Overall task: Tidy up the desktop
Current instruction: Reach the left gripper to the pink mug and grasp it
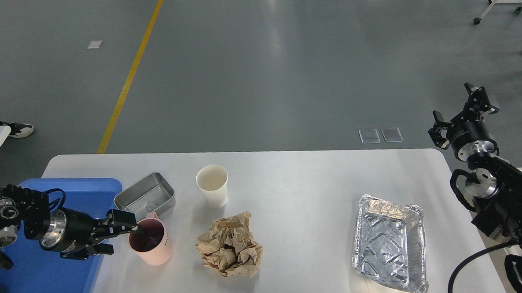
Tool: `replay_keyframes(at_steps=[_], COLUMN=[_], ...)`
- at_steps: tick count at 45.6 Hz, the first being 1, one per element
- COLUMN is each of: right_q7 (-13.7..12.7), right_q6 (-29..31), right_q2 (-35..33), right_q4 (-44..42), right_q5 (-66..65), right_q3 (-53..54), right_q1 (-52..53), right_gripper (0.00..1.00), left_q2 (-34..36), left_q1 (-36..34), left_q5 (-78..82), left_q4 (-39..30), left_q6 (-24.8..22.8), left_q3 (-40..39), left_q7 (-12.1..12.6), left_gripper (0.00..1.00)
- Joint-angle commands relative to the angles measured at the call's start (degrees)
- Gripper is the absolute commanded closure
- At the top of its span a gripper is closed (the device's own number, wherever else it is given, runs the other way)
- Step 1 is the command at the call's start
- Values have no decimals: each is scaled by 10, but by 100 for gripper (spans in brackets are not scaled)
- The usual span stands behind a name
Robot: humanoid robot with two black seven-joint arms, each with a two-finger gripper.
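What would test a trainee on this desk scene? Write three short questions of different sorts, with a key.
1. True or false: the white paper cup lies on its side.
2. Which item is the left gripper nearest? A) foil tray B) pink mug C) crumpled paper
3. Fill in: the metal tin sits beside the blue ____.

Key: 1 false, it stands upright; 2 B; 3 tray.
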Motion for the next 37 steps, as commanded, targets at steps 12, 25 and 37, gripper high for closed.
replay_keyframes(at_steps=[12,25,37], right_q7=[0,0,0], right_q6=[0,1,1], right_q2=[-1,-12,-18], right_q4=[-1,0,0], right_q5=[0,0,0], right_q3=[-1,0,-1], right_q1=[-4,-9,-10], right_gripper=[0,0,0], left_q2=[-40,-75,-96], left_q1=[-5,-7,-19], left_q5=[39,68,74], left_q4=[37,49,51], left_q6=[-2,-10,-16], left_q3=[-1,-1,-1], left_q7=[8,9,45], left_gripper=[32,64,100])
